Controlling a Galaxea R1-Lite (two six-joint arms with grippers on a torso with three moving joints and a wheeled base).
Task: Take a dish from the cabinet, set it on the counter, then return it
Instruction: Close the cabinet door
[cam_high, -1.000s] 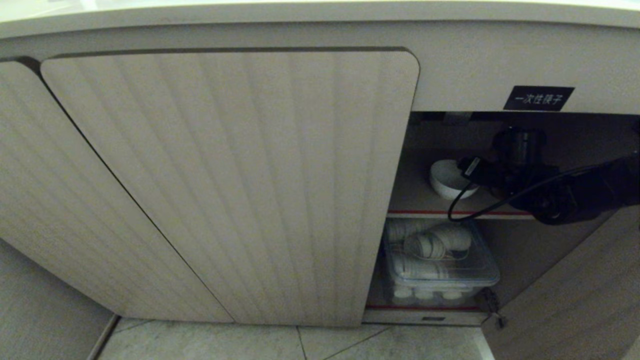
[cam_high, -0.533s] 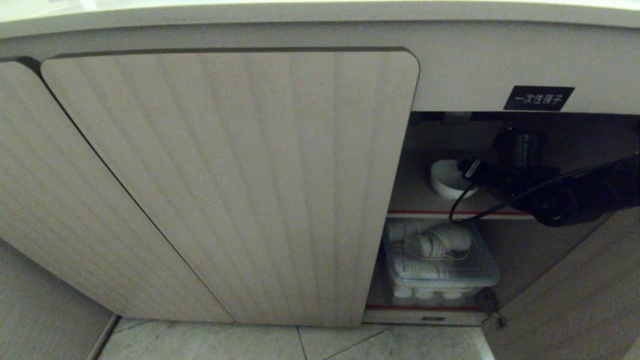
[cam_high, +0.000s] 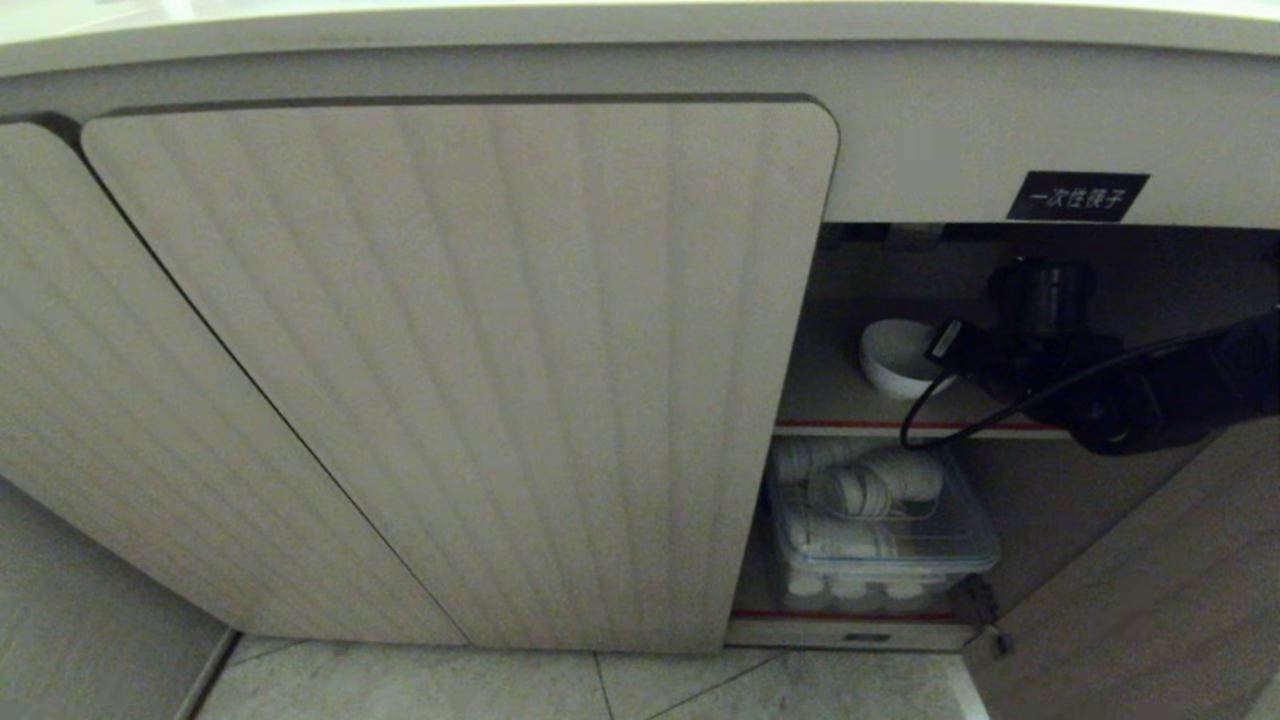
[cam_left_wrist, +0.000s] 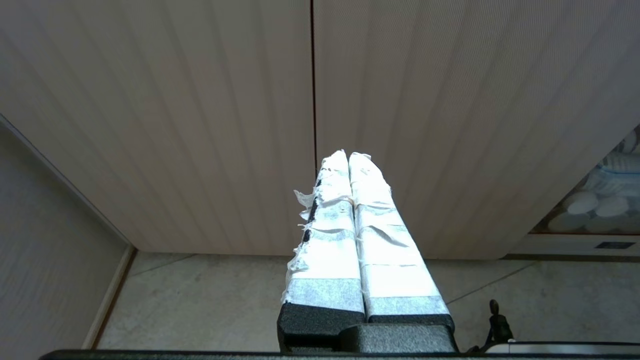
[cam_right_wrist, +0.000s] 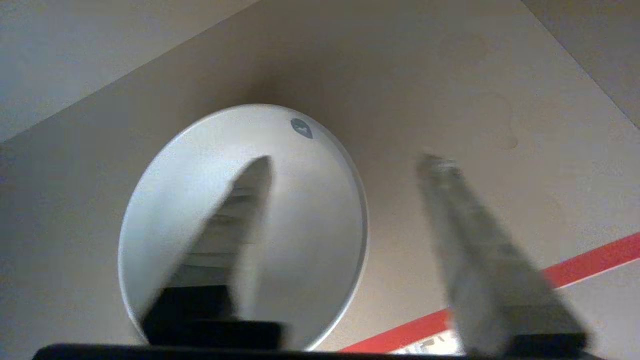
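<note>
- Our right tool (cam_right_wrist: 345, 170) is inside the cabinet (cam_high: 460, 370), straddling the near rim of the dish (cam_right_wrist: 300, 200): one finger over the bowl's hollow, the other outside it above the shelf (cam_right_wrist: 500, 100). The fingers are spread with a clear gap and blurred, so we judge them mid-closure, not yet pinching the rim.
- The dish sits upright on the inner shelf, toward the left of the opening, above the clear box of white crockery (cam_high: 880, 530).
- Our left tool (cam_left_wrist: 350, 170) is parked outside, its taped fingers pressed together, facing the fluted doors.
- What could go wrong, in our judgement: a thin, glazed rim may slip from the pinch or tip the bowl as it lifts; the outer finger could nudge the dish deeper along the shelf before the grip seats; the dangling cable (cam_high: 930, 420) might snag on the shelf edge during withdrawal.
- Against the earlier head view, the dish is unmoved and the arm has barely shifted; the closing fingers are the only real difference.
</note>
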